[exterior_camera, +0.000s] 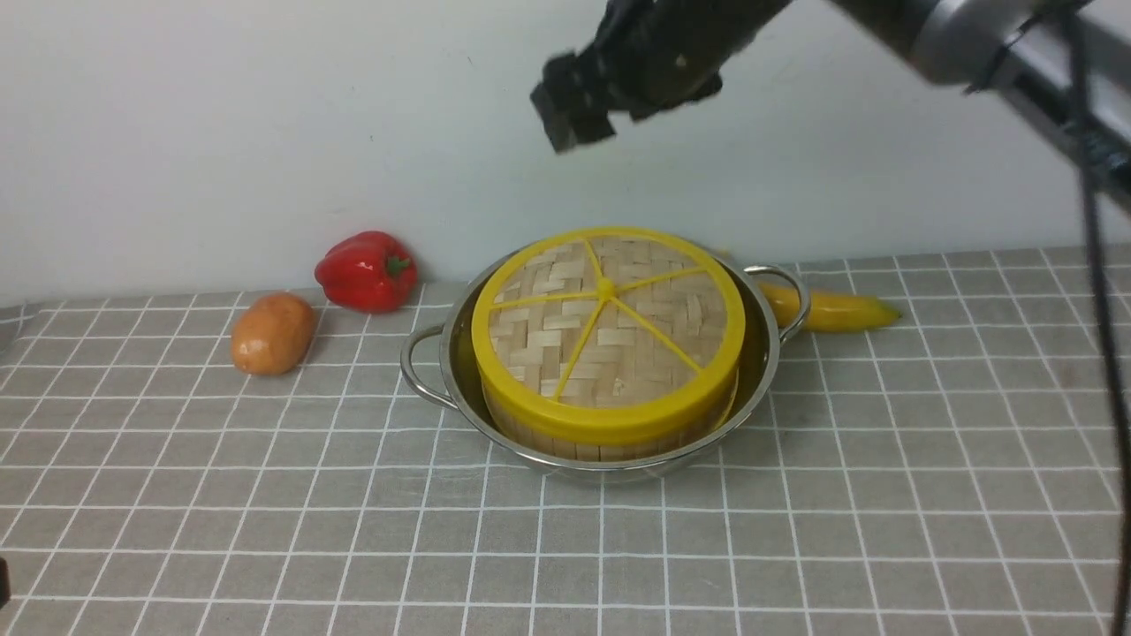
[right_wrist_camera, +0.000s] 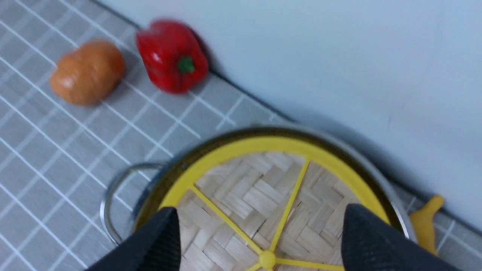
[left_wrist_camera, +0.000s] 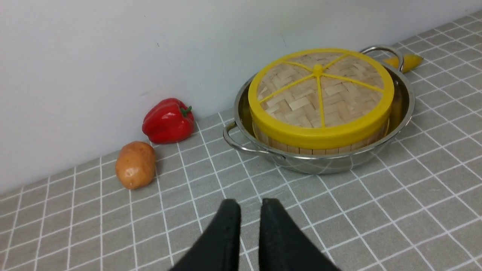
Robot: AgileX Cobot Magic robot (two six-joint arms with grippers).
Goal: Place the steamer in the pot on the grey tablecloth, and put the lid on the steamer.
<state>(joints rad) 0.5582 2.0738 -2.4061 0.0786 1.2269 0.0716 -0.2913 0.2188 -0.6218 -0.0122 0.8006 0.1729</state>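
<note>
Logged right gripper (right_wrist_camera: 260,210) wide, empty; lid (exterior_camera: 610,327) directly below, seated on steamer (exterior_camera: 610,444) in pot (exterior_camera: 762,353) on cloth (exterior_camera: 265,495). Caught left gripper (left_wrist_camera: 250,206) only in left wrist view: narrow, empty, pot well ahead.

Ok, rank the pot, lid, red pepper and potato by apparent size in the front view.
1. pot
2. lid
3. red pepper and potato: about alike, and the pepper sits farther back, so I won't rank them.

One pot (exterior_camera: 459,358) with two looped handles (exterior_camera: 417,367), one steamer (exterior_camera: 601,444), one lid (exterior_camera: 610,336) with five yellow spokes (exterior_camera: 654,329), one grey tablecloth (exterior_camera: 265,530). Three food items: one red pepper (exterior_camera: 367,269), one potato (exterior_camera: 272,333), one banana (exterior_camera: 835,309).
</note>
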